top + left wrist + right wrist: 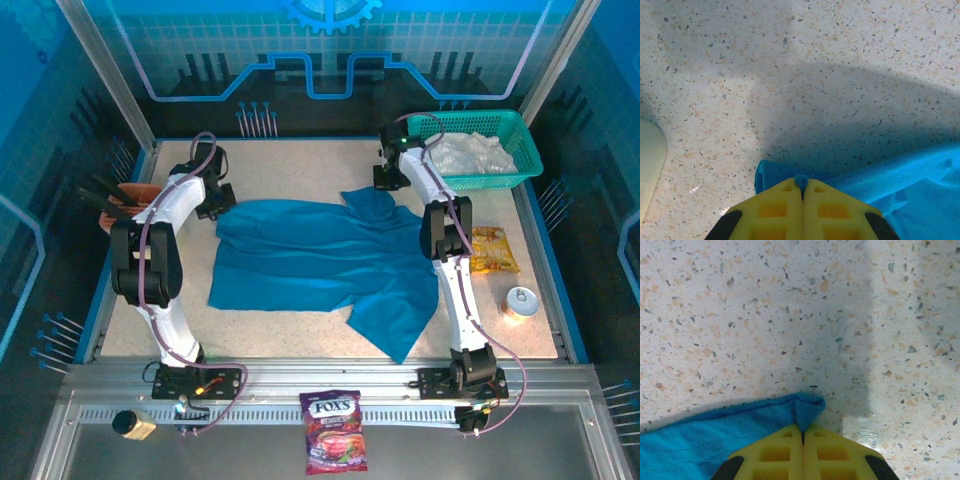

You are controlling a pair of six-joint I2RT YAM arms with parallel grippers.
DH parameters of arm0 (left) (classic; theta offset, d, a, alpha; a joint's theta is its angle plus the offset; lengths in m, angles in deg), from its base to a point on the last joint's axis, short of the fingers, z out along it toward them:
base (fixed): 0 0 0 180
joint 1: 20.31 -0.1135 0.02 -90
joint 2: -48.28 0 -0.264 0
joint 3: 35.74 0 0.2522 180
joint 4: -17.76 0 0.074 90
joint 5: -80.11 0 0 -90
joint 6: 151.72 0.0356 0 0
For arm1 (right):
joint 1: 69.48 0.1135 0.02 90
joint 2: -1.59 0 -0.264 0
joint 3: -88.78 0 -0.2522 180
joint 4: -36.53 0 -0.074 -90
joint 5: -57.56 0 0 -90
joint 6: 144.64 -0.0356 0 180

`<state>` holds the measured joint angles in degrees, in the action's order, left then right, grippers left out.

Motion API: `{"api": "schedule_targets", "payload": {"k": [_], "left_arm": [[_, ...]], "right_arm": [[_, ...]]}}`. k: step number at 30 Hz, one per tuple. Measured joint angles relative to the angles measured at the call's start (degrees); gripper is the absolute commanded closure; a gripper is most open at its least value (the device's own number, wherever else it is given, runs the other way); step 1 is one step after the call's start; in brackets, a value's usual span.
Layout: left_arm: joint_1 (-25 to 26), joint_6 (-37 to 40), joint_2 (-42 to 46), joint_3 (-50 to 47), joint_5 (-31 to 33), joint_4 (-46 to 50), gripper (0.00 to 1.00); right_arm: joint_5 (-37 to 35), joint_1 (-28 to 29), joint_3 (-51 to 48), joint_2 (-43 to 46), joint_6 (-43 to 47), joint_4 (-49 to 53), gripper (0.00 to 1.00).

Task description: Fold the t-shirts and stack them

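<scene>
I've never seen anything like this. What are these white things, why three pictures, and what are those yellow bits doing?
Two robot arms, the left arm and right arm, stand at a table. The wide picture looks down from above; the other two come from cameras on the wrists. A teal-blue t-shirt lies spread on the table; whitish plastic bags sit in a green mesh basket. The yellow left gripper and right gripper are each pinched shut on the blue shirt's edge.
</scene>
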<state>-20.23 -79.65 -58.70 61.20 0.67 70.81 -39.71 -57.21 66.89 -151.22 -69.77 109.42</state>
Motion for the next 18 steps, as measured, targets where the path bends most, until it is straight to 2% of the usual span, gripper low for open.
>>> {"api": "schedule_targets", "payload": {"k": [4,8,11,18], "left_arm": [[0.15,-0.02,0.57,-0.11,-0.42,-0.17,1.0],[0.48,-0.17,3.82,-0.09,-1.07,0.31,1.0],[1.07,-0.17,8.59,0.0,-1.49,1.16,1.0],[1.7,-0.66,22.82,2.03,-2.03,4.15,1.0]], "right_arm": [[-0.02,0.02,-1.55,1.18,0.17,0.0,1.0],[-0.44,0.04,-7.52,6.86,0.44,0.26,1.0],[-1.51,0.15,-13.79,15.89,0.85,-0.33,1.0],[-4.37,1.88,-26.23,45.0,2.14,-4.24,1.0]]}}
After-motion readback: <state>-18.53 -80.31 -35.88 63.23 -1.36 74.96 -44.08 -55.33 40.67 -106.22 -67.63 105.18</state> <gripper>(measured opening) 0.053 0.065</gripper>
